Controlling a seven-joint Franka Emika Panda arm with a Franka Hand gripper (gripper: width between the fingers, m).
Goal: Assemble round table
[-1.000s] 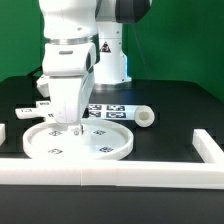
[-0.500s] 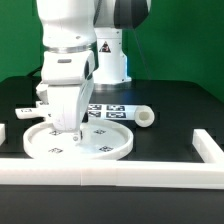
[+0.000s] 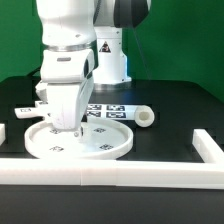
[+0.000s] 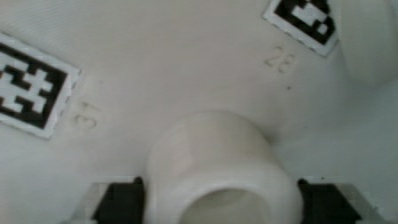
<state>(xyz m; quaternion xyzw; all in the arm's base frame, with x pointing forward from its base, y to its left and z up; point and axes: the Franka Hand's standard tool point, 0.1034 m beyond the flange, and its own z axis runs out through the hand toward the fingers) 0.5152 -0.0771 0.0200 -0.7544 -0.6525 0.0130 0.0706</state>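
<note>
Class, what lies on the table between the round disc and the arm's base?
The marker board lies between the disc and the base; the exterior view shows it.

White tagged disc lies flat (rim up), 1 post sideways beside it.

The black table bears the disc, post (lying down) and rails.

**Layout of parts on the table, exterior view**

At centre of the table, the round disc; above its middle, the gripper. At 2 o'clock from the disc, the post, on its side. At 1 o'clock, behind, the marker board. At 10 o'clock, the cross-shaped foot. At 6 o'clock, the front rail; at 3 o'clock, the side rail.
</note>
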